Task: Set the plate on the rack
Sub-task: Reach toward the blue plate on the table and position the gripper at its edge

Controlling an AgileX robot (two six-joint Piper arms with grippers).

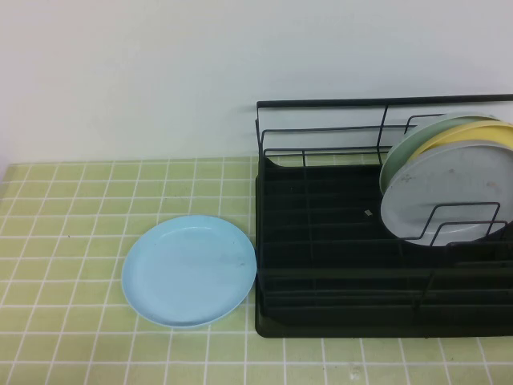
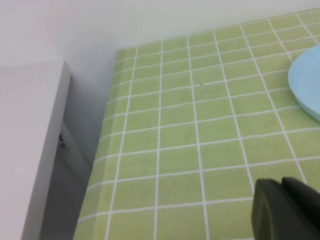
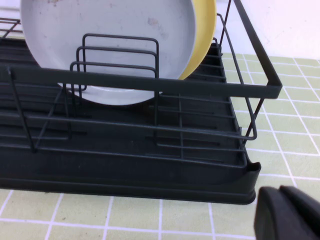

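Tiles (image 1: 80, 192), plate (image 1: 189, 270) flat, left gripper (image 2: 284, 200), right gripper (image 3: 282, 206)

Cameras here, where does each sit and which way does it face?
High view: raised on the robot's side, angled down at the tiled table, blue plate left of black rack; no arm shows.
Left wrist view: low over the table's left side, facing bare tiles and the blue plate's edge; shut left gripper in foreground.
Right wrist view: low beside the rack, facing grey plate and yellow plate standing in it; shut right gripper in foreground.
Shared: blue plate in high and left wrist; rack in high and right wrist.
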